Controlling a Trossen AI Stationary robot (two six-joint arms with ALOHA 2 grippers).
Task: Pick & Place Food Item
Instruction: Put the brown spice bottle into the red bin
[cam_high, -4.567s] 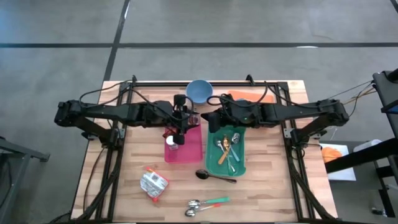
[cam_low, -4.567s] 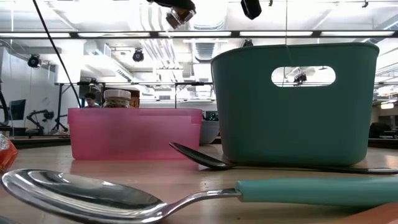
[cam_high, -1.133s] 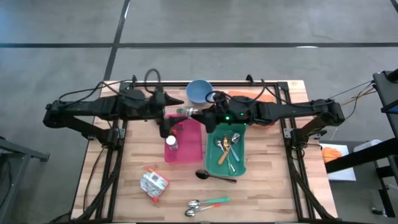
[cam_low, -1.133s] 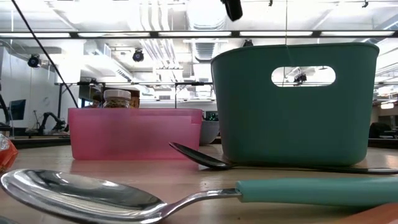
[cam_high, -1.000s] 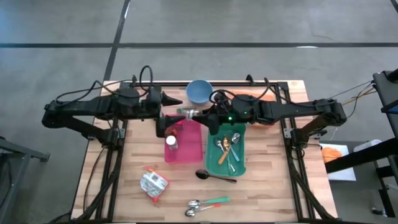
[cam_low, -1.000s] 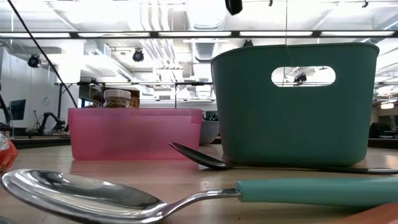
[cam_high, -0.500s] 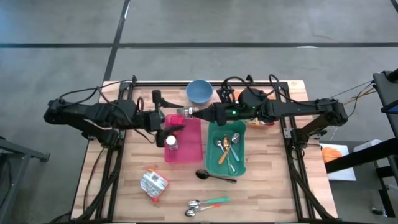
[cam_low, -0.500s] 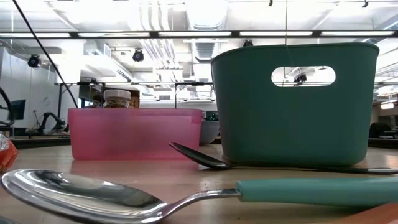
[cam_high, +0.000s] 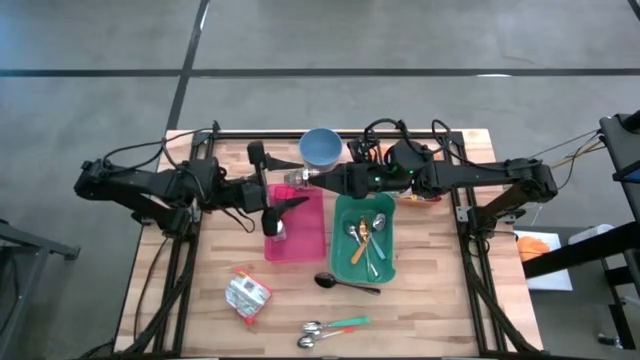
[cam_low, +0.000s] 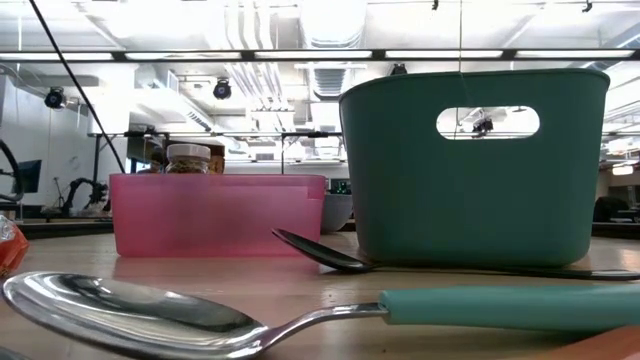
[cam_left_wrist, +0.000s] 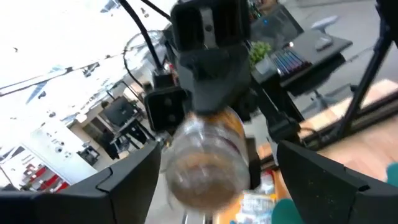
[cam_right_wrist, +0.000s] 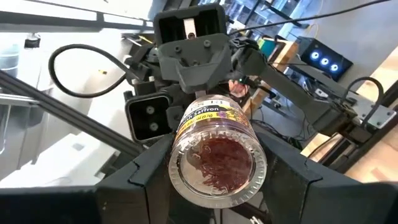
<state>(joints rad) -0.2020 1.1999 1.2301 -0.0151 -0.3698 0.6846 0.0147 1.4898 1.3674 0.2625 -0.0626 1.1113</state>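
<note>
My right gripper (cam_high: 318, 178) is clamped around a clear spice jar (cam_right_wrist: 214, 152), a round plastic cylinder with a printed label and dark reddish flakes inside; I hold it in the air over the far edge of the pink bin (cam_high: 310, 235), with its flat base facing my right wrist camera. My left gripper (cam_high: 272, 186) faces it from the other side, its two dark fingers (cam_high: 262, 158) spread wide apart and not touching the jar; one finger reaches toward the far edge of the table, the other (cam_high: 285, 208) lies over the pink bin.

The pink bin is a translucent rectangular tub with straight walls; a second small jar (cam_high: 275, 231) with a pale lid stands inside it at the left-hand end. Just beside it on the right is a teal bin (cam_high: 388, 258), opaque plastic with rounded corners and a slot handle, holding several pieces of cutlery (cam_high: 363, 238). A blue bowl (cam_high: 320, 147) sits near the far edge, behind the two grippers.

The table (cam_high: 430, 290) is pale wood planks framed by black rails along its sides; the near half gives me the most open room; there a crinkled foil packet (cam_high: 246, 294) lies to the left, a dark spoon (cam_high: 346, 283) lies just in front of the teal bin, and shiny metal spoons with a teal handle (cam_high: 333, 330) lie near the front edge.
</note>
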